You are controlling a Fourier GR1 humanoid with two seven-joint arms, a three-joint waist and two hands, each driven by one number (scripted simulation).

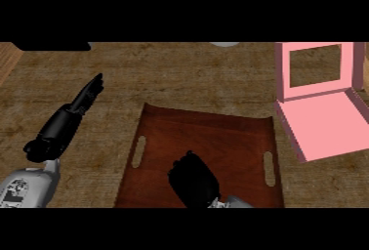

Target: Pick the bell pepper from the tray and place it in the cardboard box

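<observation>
A dark brown wooden tray (216, 132) with a slot handle on each side lies in the middle of the counter. My right hand (192, 181) hangs over the tray's near half, its back toward me, covering what is under it. No bell pepper shows anywhere; it may be hidden beneath that hand. The box (324, 127) is pink, stands at the right of the tray, and has an open top and a raised flap with a window at the back. My left hand (79, 105) rests open left of the tray, fingers straight and pointing away.
The counter is brown wood grain. A dark object (52, 46) sits at the far left edge and a pale round thing (225, 44) at the far middle edge. A lighter wooden strip (7, 61) runs along the left side.
</observation>
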